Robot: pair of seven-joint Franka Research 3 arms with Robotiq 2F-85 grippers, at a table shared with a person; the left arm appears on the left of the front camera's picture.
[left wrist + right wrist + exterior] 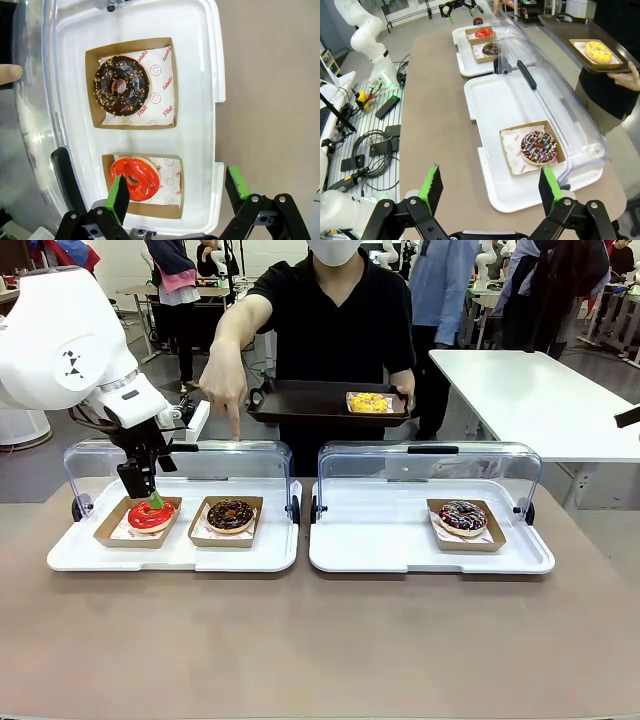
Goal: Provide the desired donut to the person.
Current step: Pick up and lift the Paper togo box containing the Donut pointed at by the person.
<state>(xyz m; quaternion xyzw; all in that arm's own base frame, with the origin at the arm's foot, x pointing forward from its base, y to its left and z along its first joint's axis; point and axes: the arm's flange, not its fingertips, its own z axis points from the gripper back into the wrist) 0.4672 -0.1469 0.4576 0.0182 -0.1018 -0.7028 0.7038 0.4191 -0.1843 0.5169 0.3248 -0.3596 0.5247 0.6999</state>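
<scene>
My left gripper (pixel 148 496) (pixel 177 192) hangs open just above a red-glazed donut (pixel 150 515) (pixel 135 178) in its cardboard box. Beside it on the same white tray (pixel 175 555) sits a chocolate donut (pixel 230 514) (pixel 121 86). The person (pixel 335 320) points a finger (pixel 233 430) down from behind the lid, roughly in line with the chocolate donut, and holds a black tray (pixel 300 405) carrying a yellow donut (pixel 368 401) (pixel 598 50). A sprinkled donut (pixel 462 516) (pixel 538 148) lies on the right white tray (pixel 380 540). My right gripper (pixel 490 185) is open, high above the table's right end.
Both trays have clear lids (pixel 430 465) swung up at their far side. A white table (pixel 540 390) stands at the back right. Cables and gear (pixel 370 145) lie off the table's edge. Bare brown tabletop (pixel 320 640) stretches in front of the trays.
</scene>
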